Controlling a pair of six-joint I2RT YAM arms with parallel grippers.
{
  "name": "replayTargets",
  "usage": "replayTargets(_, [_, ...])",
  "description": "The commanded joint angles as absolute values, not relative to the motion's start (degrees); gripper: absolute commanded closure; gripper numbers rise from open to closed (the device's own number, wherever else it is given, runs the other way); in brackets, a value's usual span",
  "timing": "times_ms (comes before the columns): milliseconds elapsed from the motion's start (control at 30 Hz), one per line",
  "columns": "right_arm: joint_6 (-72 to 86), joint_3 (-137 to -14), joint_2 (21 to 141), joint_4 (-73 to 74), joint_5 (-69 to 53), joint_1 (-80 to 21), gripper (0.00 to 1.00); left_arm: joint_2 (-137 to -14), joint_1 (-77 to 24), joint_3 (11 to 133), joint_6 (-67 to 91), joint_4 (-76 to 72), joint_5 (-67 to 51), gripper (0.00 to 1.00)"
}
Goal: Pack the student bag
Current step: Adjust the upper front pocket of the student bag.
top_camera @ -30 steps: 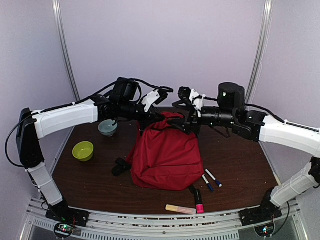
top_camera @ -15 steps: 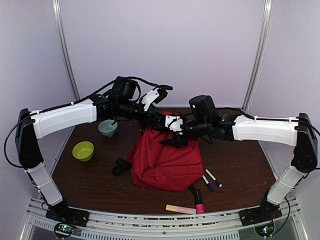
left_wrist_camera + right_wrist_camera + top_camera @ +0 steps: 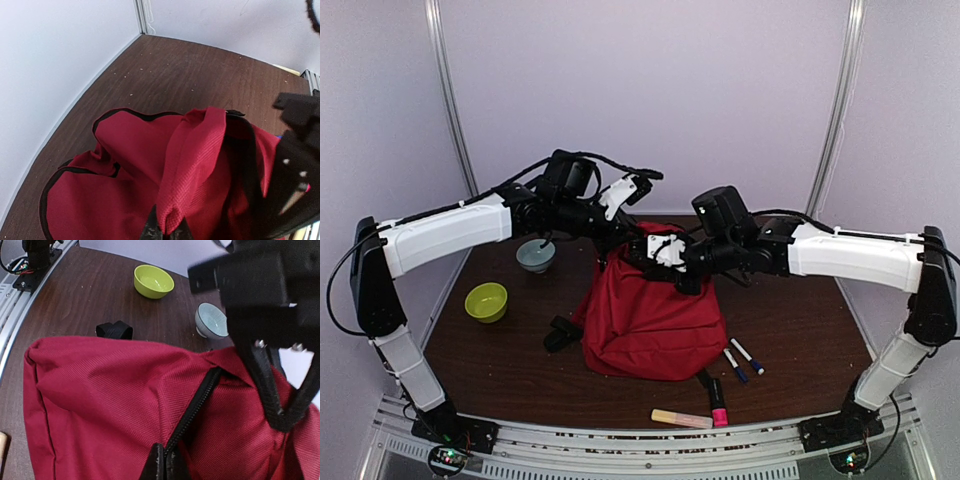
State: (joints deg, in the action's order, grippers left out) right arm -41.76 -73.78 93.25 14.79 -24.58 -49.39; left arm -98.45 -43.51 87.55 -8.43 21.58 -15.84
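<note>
We're looking into a robot lab cell: plain pale walls [image 3: 650, 90] and metal corner posts [image 3: 448, 100] box in a dark wooden bench [image 3: 800, 330], with a left arm [image 3: 445, 235] and a right arm [image 3: 850, 255] bolted along an aluminium rail [image 3: 620, 452].

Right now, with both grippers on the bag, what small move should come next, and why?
Probably the right gripper should draw the zipper along its track while the left gripper holds firm. Both are shut: the left pinches a fold at the top of the bag, the right sits on the zipper, which looks closed, and the pens lie outside on the table.
</note>
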Motion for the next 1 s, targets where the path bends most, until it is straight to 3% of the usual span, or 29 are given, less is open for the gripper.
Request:
replayTargets(0, [-39.33, -71.12, 85.43, 17.48, -24.99, -51.46, 1.0, -96.86, -40.91, 90.35, -5.48, 17.76, -2.3, 1.0])
replayTargets(233, [-37.54, -70.39, 76.91, 16.95, -28.65, -53.27, 1.0, -94.13, -39.34, 88.88, -2.41, 17.62, 3.45, 1.0])
replayTargets(433, [-32.85, -63.06, 72.11, 4.16, -24.57, -53.27, 1.0, -90.86, -39.2, 85.66, 1.44, 17.59, 5.09, 1.0])
replayTargets(533, [-25.97, -61.51, 71.86, 0.12, -18.48, -53.29, 0.72, -88.27, -39.2, 82.06, 3.9, 15.91, 7.1, 1.0])
replayTargets(600, [-21.65, -60.26, 71.34, -0.14, -17.03, -53.21, 0.63, -86.94, -39.2, 79.23, 5.52, 13.78, 7.67, 1.0])
replayTargets(967, [12.16, -44.81, 74.74, -1.06, -12.39, -53.42, 0.59, -84.93, -39.2, 67.99, 13.97, 4.56, 7.24, 1.0])
